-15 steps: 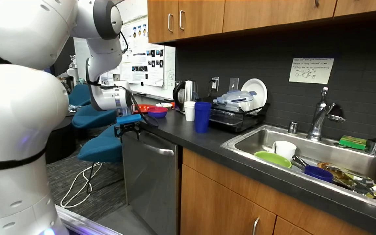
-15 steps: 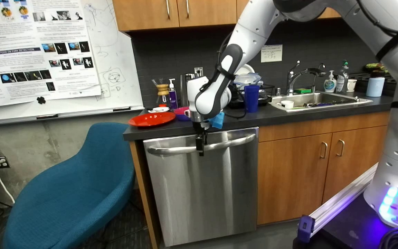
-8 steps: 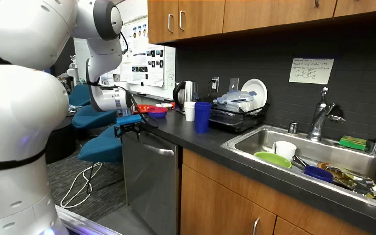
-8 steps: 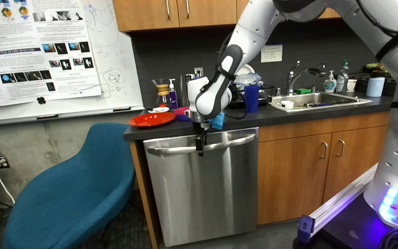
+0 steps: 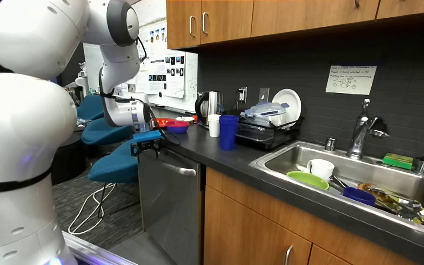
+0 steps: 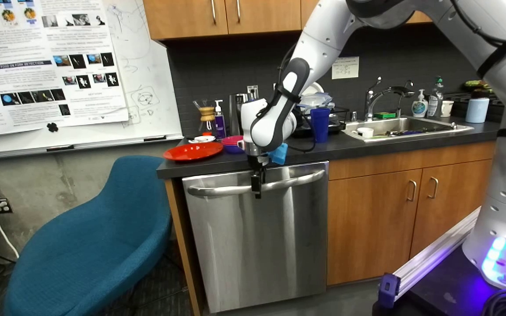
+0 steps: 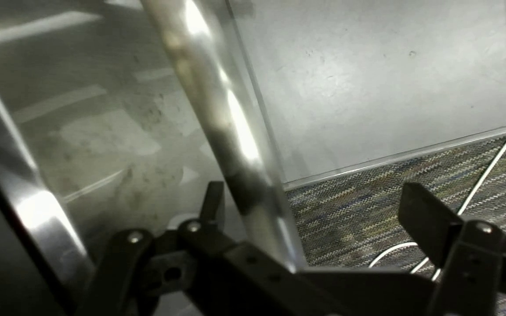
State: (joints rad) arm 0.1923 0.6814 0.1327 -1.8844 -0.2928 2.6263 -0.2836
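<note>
My black gripper [image 7: 313, 186] stands open at the handle of a stainless steel dishwasher. In the wrist view the shiny handle bar [image 7: 235, 118] runs between the spread fingers, close to the left finger [image 7: 213, 202]. The right finger [image 7: 426, 215] stands well off the bar, over the carpet. Whether either finger touches the bar I cannot tell. In an exterior view the gripper [image 6: 256, 186] hangs downward across the handle [image 6: 297, 181], left of its middle. Below it the dishwasher door [image 6: 257, 245] looks shut. A blue piece [image 5: 147, 135] sits above the fingers on the wrist.
Over the dishwasher runs a dark counter [image 6: 338, 151] bearing a red plate [image 6: 193, 151], bowls and a tall blue cup [image 6: 319, 125]. A teal chair [image 6: 99, 237] stands beside it. A sink [image 5: 276, 158] holds dishes. A white cable [image 5: 83, 221] lies on the floor.
My gripper and forearm have shifted slightly to the right in both exterior views within the last half second. The handle and door have not visibly moved.
</note>
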